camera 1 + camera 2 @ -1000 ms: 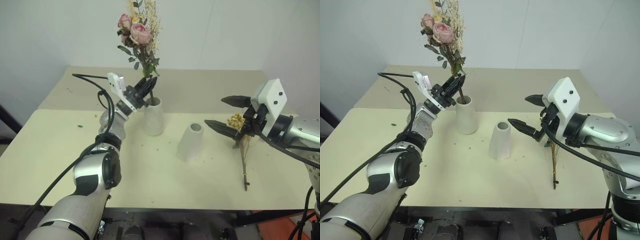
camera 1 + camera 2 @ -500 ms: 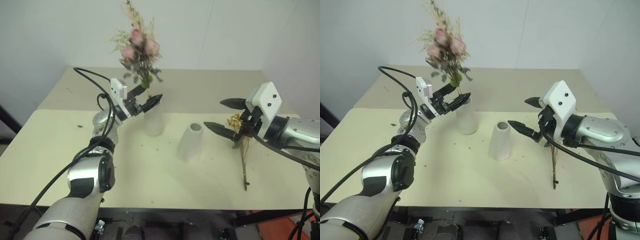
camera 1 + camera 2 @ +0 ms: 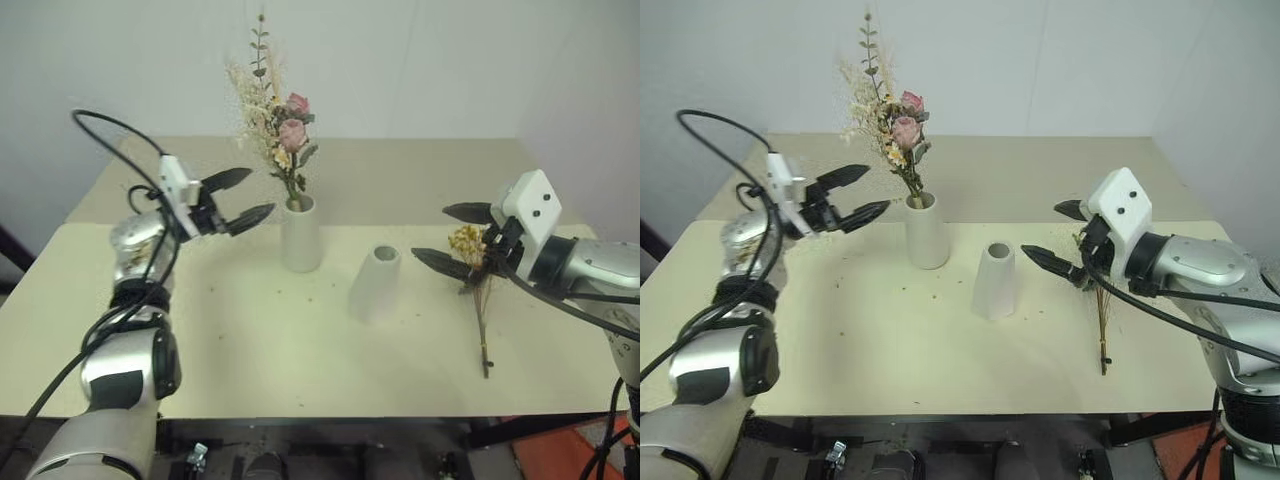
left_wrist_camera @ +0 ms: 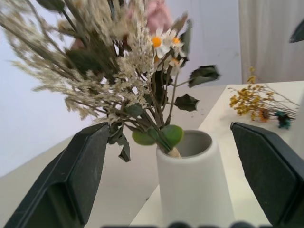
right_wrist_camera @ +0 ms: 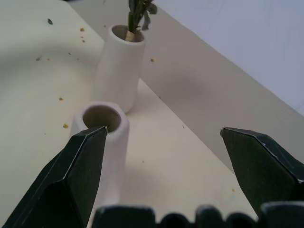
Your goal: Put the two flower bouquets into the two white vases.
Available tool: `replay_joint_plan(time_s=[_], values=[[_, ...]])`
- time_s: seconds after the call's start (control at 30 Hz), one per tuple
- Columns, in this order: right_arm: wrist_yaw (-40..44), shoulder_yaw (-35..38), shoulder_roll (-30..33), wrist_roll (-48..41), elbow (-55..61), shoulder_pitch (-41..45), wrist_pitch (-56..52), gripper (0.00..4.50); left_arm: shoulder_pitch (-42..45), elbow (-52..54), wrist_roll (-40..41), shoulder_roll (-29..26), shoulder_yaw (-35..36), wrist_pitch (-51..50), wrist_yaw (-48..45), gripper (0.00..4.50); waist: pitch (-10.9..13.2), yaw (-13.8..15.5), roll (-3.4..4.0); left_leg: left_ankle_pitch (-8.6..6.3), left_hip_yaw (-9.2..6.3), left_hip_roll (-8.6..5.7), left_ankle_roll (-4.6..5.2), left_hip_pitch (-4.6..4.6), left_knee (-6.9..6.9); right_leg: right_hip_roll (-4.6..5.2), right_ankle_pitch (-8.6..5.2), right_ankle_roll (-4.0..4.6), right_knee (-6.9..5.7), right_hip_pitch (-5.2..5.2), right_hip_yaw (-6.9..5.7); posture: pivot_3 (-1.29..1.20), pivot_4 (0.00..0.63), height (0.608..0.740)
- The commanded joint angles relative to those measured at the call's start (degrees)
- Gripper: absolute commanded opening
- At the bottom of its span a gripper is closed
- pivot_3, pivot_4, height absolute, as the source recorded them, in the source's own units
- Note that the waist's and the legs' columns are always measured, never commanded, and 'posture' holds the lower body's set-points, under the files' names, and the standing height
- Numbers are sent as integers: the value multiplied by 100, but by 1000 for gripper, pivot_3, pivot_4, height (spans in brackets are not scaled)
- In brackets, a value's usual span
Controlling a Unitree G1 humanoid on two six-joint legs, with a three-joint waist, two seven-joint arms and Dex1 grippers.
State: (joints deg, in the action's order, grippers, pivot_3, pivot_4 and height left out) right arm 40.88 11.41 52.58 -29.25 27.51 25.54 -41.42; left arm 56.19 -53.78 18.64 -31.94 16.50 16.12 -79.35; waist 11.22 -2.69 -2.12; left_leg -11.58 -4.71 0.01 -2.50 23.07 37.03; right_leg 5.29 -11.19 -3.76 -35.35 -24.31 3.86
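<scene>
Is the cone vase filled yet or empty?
Empty. The cone vase shows a bare round mouth, and the yellow spray lies on the table beside it.

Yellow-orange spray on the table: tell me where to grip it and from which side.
Grip the yellow-orange spray on its bare brown stems, just below the flower head. It lies flat on the table, flowers toward the far edge and stem ends toward the near one. Come from above with the right gripper, its open fingers straddling the stems crosswise; the flower head looks too fragile to pinch.
</scene>
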Motion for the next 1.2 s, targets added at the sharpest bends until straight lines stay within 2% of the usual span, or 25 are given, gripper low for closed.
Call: replay_joint_plan(time_s=[0.03,0.1,0.2,0.3,0.4,0.47,0.6,0.83,1.17,1.2], values=[[-55,694,311,-21,-58,-200,-297,4500,-783,1553,574,-608,160,-841,-402,4456,0,-9,1,0,0,2,0,-2,0,-1,0,0,-1,0,0,0,150,740],[47,917,642,-191,-364,-284,-907,4500,-1495,2804,1007,-936,174,-1565,-585,4456,1,-10,2,0,1,3,0,-7,1,-1,0,1,-9,2,2,0,150,740],[191,983,1067,-191,-684,-507,-1315,4500,-2220,4366,1435,-1061,55,-2259,-327,4456,1,83,2,0,1,5,0,-14,1,0,-3,5,-14,7,2,0,150,740],[166,813,1277,-45,-1014,-558,-1517,4500,-2559,5344,1573,-992,-93,-2636,115,4456,-1,153,4,1,3,8,1,-25,6,-4,-11,1,-17,17,1,0,150,740],[65,348,1303,88,-1500,-396,-1874,4500,-2543,6044,1454,-1033,-512,-3207,613,4456,-2,150,3,2,9,8,3,-30,10,-4,-33,-33,-20,21,4,0,150,740],[-15,-34,1252,167,-1805,-137,-2186,4500,-2378,6286,1419,-1031,-750,-3498,867,4456,-2,127,3,3,12,8,4,-30,12,-6,-33,-33,-22,18,6,0,150,740],[-146,-592,1039,401,-2326,164,-2410,4500,-2144,6475,1437,-879,-1013,-3446,967,4456,-2,23,3,3,12,8,5,-28,10,-8,-36,-29,-28,13,10,0,150,740],[-285,-876,494,561,-2944,738,-2545,4500,-1809,6221,1217,-702,-1238,-3299,1097,4456,-2,-9,5,1,13,6,7,-26,10,-8,-33,-23,-30,9,12,0,150,740],[-411,-1287,-115,1058,-4065,1319,-2246,4500,-1819,6056,990,-655,-1348,-3060,1111,4456,-2,8,5,1,12,4,8,-23,11,-6,-31,-19,-27,9,12,0,150,740],[-390,-1331,-151,1101,-4196,1370,-2213,4323,-1834,6061,982,-662,-1338,-3051,1125,4493,-2,8,5,1,12,4,8,-23,10,-7,-30,-18,-27,8,12,0,150,740]])
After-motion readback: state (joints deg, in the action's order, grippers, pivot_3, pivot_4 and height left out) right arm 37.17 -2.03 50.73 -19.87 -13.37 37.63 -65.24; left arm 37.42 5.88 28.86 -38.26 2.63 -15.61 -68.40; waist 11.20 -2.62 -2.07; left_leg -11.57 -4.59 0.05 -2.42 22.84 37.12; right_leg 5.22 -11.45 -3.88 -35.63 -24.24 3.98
